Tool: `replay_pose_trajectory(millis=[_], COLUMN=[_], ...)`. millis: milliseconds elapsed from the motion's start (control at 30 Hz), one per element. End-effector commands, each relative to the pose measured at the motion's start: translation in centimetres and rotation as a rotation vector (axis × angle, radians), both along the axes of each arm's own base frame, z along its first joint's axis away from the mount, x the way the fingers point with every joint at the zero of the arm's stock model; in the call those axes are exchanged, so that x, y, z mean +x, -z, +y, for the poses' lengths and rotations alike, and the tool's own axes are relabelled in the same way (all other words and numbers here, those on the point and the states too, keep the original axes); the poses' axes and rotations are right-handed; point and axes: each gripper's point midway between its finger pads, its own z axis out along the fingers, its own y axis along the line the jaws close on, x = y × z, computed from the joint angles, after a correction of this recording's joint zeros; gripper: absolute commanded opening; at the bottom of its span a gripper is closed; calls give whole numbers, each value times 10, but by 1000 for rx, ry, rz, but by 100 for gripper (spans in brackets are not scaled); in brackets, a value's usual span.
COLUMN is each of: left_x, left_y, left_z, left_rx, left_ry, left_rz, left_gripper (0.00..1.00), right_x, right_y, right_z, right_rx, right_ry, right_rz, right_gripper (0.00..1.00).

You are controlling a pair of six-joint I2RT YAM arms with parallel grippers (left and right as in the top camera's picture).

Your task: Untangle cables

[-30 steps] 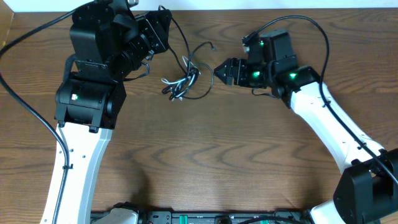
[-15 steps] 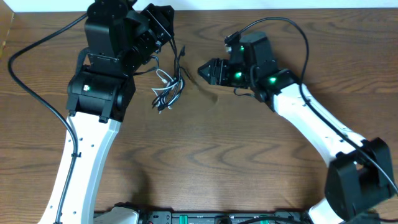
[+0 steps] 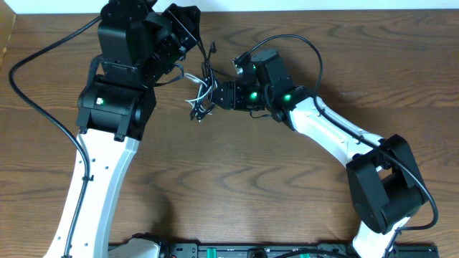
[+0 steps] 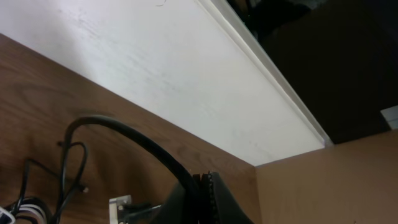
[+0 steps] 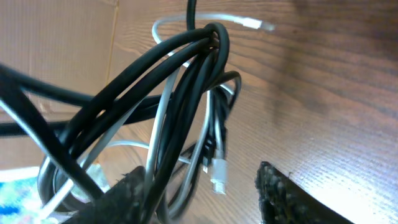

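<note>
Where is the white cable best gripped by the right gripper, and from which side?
Probably the free stretch of the white cable just behind its plug: it sticks out clear of the black cables, over bare table. Bring the open right gripper in from that bare side; lower down the white strand runs between black loops.

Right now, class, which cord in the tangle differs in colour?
The white cord, ending in a small white plug; the other cords are black.

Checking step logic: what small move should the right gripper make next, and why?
Probably close the right gripper on the strands between its open fingers: the cables hang bunched from the left gripper, so a second hold lets them be pulled apart.
</note>
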Motion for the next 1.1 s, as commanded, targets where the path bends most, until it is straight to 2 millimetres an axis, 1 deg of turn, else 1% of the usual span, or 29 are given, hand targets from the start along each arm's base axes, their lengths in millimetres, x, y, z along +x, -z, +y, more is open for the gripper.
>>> replay_pose_trajectory(millis=[0,67,133,200,333,400,467,567,667,700,733,833,933,1067], left_x=[5,5,4,2,-4,-9,-13,-21,-28,-30,-31,-32,-32,-34], left_y=[-6,-13,-22,-30,-45,-52,-59,-72,-80,-80,-79,-69,-57,-42], left_z=[-1,-2,-2,-1,3,8,17,34,54,62,68,86,100,121], left_rx=[-11,-18,-26,-32,-42,-46,-48,-51,-47,-38,-29,-16,5,102], left_ry=[-6,-2,-2,-2,-7,-17,-35,-72,-118,-136,-149,-195,-230,-259], left_rz=[-25,-52,-83,-109,-153,-169,-187,-220,-236,-234,-230,-186,-140,-106], left_gripper=[7,7,7,7,7,8,7,7,7,7,7,7,8,7], right_x=[2,5,9,15,27,31,36,42,47,48,48,46,40,30], right_y=[-1,9,19,26,36,40,45,55,67,71,73,83,92,98], right_z=[0,-8,-16,-28,-53,-67,-85,-122,-166,-183,-194,-233,-272,-318], right_rx=[-5,-57,-112,-165,-243,-270,-299,-352,-436,-464,-484,-576,-694,-815], right_ry=[10,47,73,103,141,143,153,180,233,251,266,320,395,474], right_rz=[6,14,4,-14,-32,-35,-26,2,45,60,73,112,163,227], right_gripper=[41,27,9,1,1,1,1,1,1,1,1,1,1,1])
